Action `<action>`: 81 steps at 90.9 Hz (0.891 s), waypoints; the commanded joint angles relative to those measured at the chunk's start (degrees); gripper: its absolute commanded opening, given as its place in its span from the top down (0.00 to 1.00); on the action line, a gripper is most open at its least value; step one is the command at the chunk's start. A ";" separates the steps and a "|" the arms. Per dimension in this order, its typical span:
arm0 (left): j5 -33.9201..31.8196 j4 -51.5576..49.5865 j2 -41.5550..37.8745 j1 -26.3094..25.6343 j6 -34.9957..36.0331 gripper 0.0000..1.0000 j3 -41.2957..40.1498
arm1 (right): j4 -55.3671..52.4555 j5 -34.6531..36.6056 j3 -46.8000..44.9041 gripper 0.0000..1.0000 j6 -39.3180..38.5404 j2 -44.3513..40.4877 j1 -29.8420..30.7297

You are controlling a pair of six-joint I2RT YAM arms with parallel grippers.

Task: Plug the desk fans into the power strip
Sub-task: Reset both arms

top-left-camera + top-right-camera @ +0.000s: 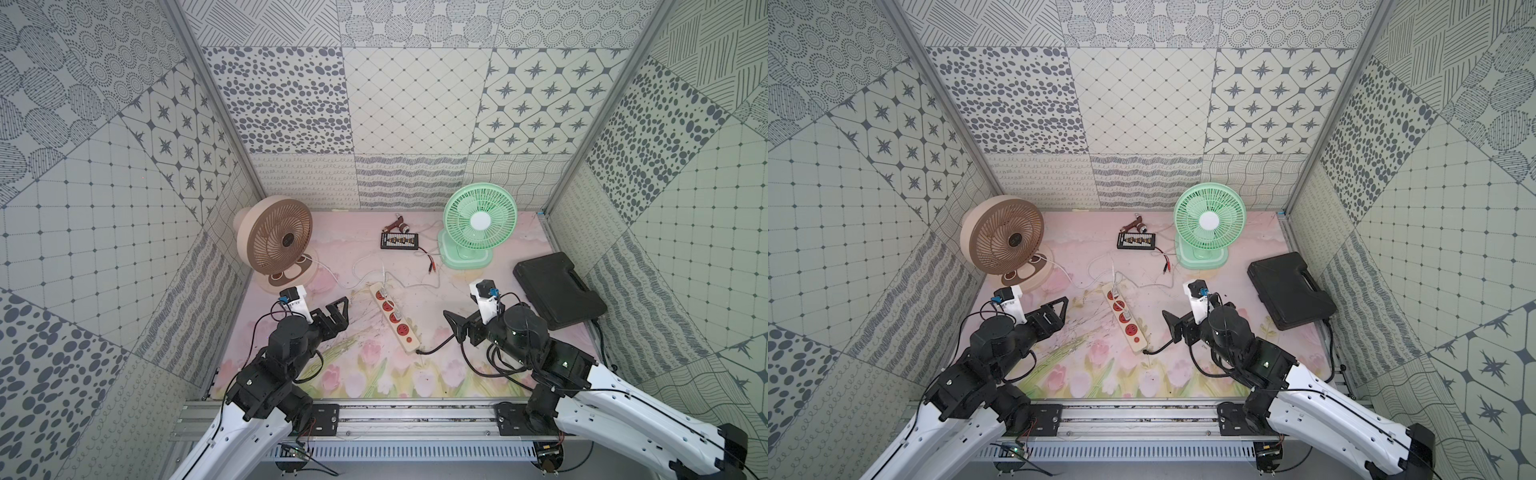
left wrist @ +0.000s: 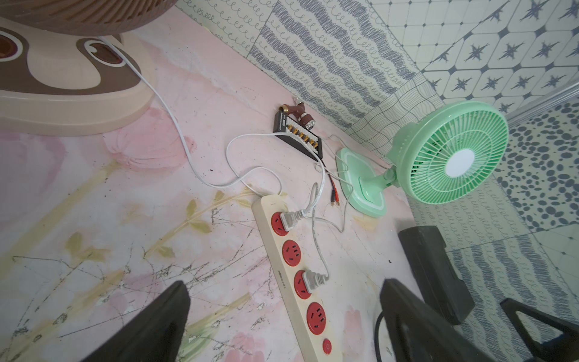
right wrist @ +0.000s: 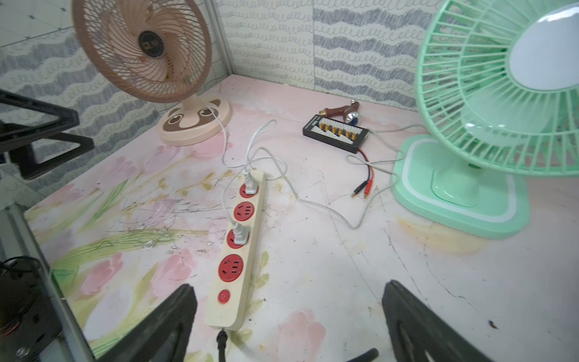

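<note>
Floral tabletop (image 1: 436, 299) bearing power strip (image 2: 296, 269): two white plugs (image 2: 311, 280) seated among four sockets; black case (image 2: 435, 266) shows in left-wrist and both top views only; left and right jaws wide, empty.

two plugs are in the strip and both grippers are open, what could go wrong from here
1. Loose white cords loop beside the power strip; a careless move might snag one and tug a plug out.
2. The right gripper hangs near the strip's black cord; catching it could drag the strip.
</note>
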 commanded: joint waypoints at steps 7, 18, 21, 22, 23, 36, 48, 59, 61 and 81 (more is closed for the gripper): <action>-9.12 4.34 11.50 0.28 6.02 0.01 3.38 | 5.26 -6.18 -2.69 0.03 0.59 -0.11 -9.18; -12.57 6.09 17.30 0.58 8.41 0.00 4.89 | 9.03 -9.79 -4.92 0.03 1.14 0.47 -17.29; -13.23 6.58 18.92 0.80 9.05 0.01 5.20 | 10.54 -11.53 -5.56 0.03 1.78 0.84 -19.58; -13.42 6.76 19.36 0.85 9.29 0.01 5.35 | 11.21 -12.04 -5.72 0.03 1.95 1.00 -20.19; -13.70 6.85 19.76 0.92 9.46 0.01 5.46 | 11.77 -12.37 -5.85 0.03 2.08 1.13 -21.23; -14.94 8.72 23.87 2.62 11.92 0.01 6.89 | 18.56 -17.19 -8.43 0.03 4.80 2.61 -29.91; -14.48 7.63 27.61 5.58 14.80 0.00 9.50 | 23.22 -15.97 -11.48 0.03 5.29 2.38 -35.18; -13.86 7.08 30.36 9.30 15.84 0.01 10.58 | 27.47 -14.43 -14.62 0.03 5.01 1.00 -39.29; -13.35 7.37 30.62 10.12 16.06 0.00 10.52 | 28.02 -14.22 -15.12 0.03 4.91 0.86 -39.76; -8.31 14.53 31.14 14.26 23.04 0.00 6.69 | 34.82 -11.17 -19.32 0.03 4.76 2.50 -43.59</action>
